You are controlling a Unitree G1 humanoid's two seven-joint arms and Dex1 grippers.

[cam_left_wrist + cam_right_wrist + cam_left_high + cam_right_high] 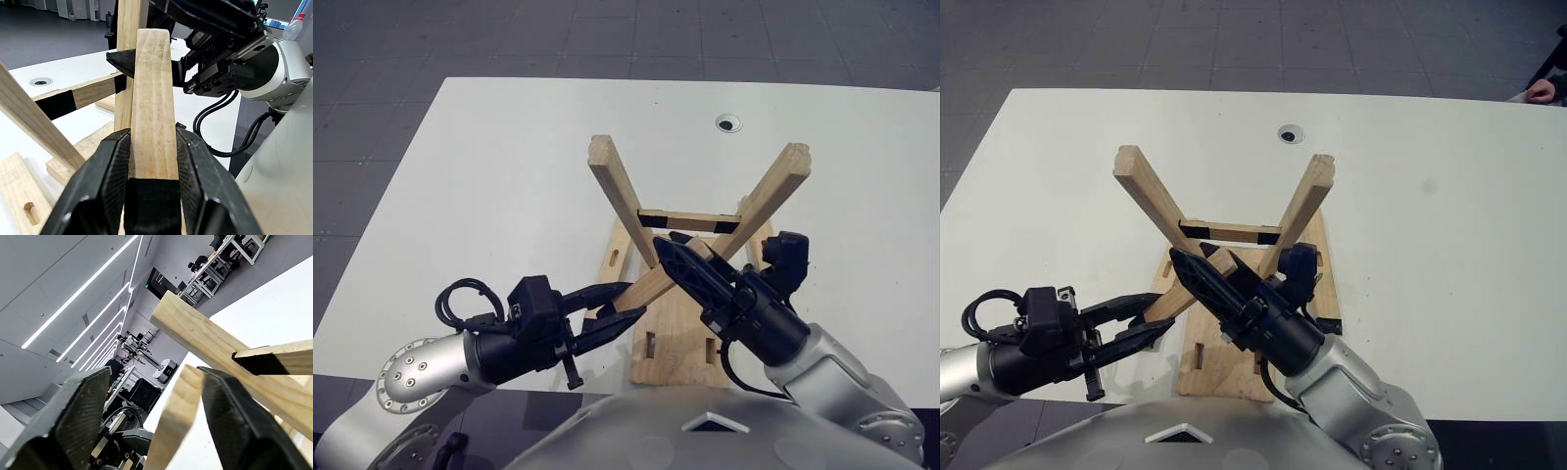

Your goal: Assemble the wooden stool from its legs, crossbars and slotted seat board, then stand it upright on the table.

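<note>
While my left claw (636, 299) is clamped tight on a loose leg (152, 98), its two fingers (110, 171) press flat against opposite faces of the wood near the leg's lower end. That end hangs just over the near left corner of the slotted seat board (680, 333). From there the leg slants up and away toward my right claw (1203, 257).

My right claw is partly open, and the far end of the same leg sits in the gap between its fingers (83, 416). There is clear space on one side of the wood. On the other side I cannot tell whether the pad touches it.

The seat board lies flat on the white table (489, 176), with several of its slots showing. Over it rise two more legs, one leaning left (622, 201) and one leaning right (769, 191), spreading apart toward their upper ends. A crossbar (690, 221) with black-wrapped ends joins them low down, just beyond my right claw. I cannot tell whether their feet are seated in the board.
</note>
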